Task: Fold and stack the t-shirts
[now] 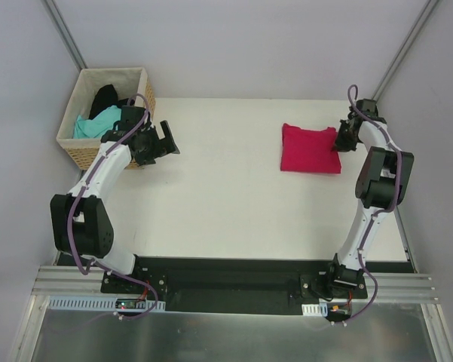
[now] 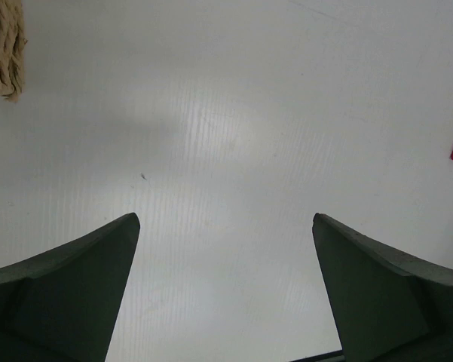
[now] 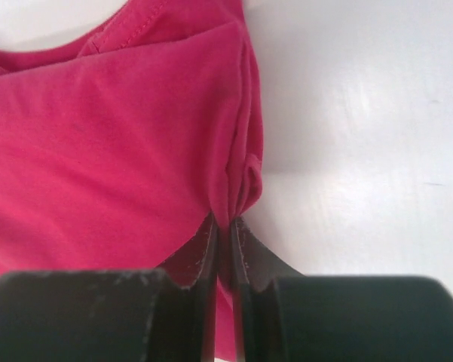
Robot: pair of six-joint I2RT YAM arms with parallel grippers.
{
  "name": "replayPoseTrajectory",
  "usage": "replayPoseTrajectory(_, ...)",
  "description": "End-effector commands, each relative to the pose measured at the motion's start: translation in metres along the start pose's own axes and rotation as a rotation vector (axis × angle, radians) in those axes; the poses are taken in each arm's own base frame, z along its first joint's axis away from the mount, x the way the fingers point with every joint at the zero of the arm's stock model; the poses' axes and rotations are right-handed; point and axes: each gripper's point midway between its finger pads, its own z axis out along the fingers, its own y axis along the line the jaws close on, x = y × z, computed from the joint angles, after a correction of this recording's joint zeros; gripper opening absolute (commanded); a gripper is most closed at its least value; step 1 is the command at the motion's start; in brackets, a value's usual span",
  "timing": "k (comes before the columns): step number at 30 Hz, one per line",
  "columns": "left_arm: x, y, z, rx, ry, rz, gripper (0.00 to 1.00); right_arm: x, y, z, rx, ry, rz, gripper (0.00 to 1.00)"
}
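Crimson-pink t-shirt [image 3: 113, 151], folded — edge pinched by right end effector [image 3: 224, 225]

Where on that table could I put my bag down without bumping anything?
The widest bare stretch of table lies between the left gripper by the basket and the folded pink shirt, running to the near edge. It is crowded at the shirt's right edge, where the right gripper pinches it.

The left arm [image 1: 105, 162] bends at the elbow and reaches forward, and the left gripper [image 1: 164, 140] has its jaws spread wide. The right arm [image 1: 381, 177] stretches forward, wrist turned inward. The right gripper [image 3: 224, 226] is pinched tight on an edge of the crimson-pink t-shirt [image 3: 113, 151].
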Motion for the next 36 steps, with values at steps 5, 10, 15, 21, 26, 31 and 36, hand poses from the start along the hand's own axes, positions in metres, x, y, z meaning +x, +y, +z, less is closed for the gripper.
replayPoseTrajectory(5,-0.033,-0.002,0.002,-0.025,-0.06,0.029,0.99,0.012,-0.061,-0.015,0.112,0.043,-0.089,0.0)
replayPoseTrajectory(10,-0.036,-0.004,0.004,-0.026,-0.057,0.024,0.99,0.015,-0.101,-0.03,0.17,0.031,-0.051,0.0)
replayPoseTrajectory(15,-0.034,0.001,0.004,-0.041,-0.058,0.027,0.99,0.008,-0.126,-0.043,0.202,0.0,-0.028,0.0)
replayPoseTrajectory(21,-0.031,0.001,0.005,-0.039,-0.048,0.029,0.99,-0.01,-0.133,-0.042,0.162,-0.046,-0.068,0.0)
replayPoseTrajectory(26,-0.033,-0.003,0.005,-0.022,-0.047,0.018,0.99,0.004,-0.149,-0.036,0.23,0.002,-0.053,0.01)
replayPoseTrajectory(31,-0.032,-0.007,-0.002,-0.005,-0.055,0.021,0.99,-0.006,-0.152,-0.045,0.25,-0.042,-0.061,0.0)
replayPoseTrajectory(36,-0.028,-0.011,-0.006,0.019,-0.045,0.023,0.99,-0.012,-0.162,-0.05,0.299,-0.062,-0.078,0.0)
